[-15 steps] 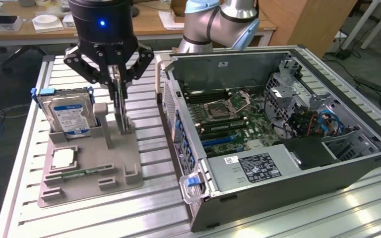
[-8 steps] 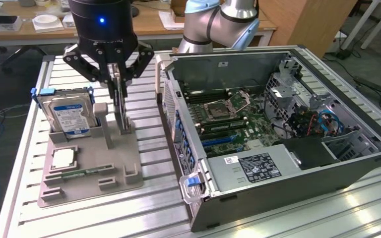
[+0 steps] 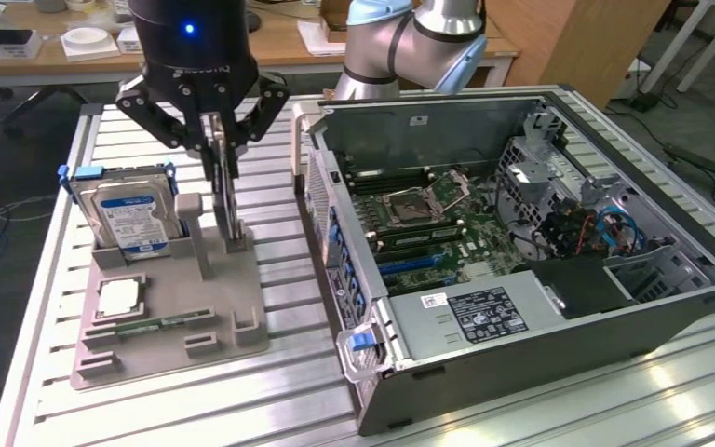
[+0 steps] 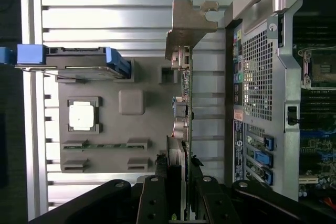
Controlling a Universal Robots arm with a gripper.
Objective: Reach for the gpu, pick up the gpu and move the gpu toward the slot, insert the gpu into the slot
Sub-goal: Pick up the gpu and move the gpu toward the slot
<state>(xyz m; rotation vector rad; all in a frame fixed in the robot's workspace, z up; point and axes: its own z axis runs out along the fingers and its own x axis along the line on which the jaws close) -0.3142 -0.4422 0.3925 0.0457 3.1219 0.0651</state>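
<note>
Flanking gpu: hard drive, computer case.

On my remote feed, the gpu hangs upright from the gripper, clear of the grey holder, a thin dark circuit card seen almost edge-on. Its silvery metal bracket caps the end farthest from the exterior camera. The gripper is clamped on both faces of the card's upper edge. The slot, a long narrow blue plastic strip on the green motherboard, lies unfilled, well apart from the card, towards the exterior view's right.
</note>
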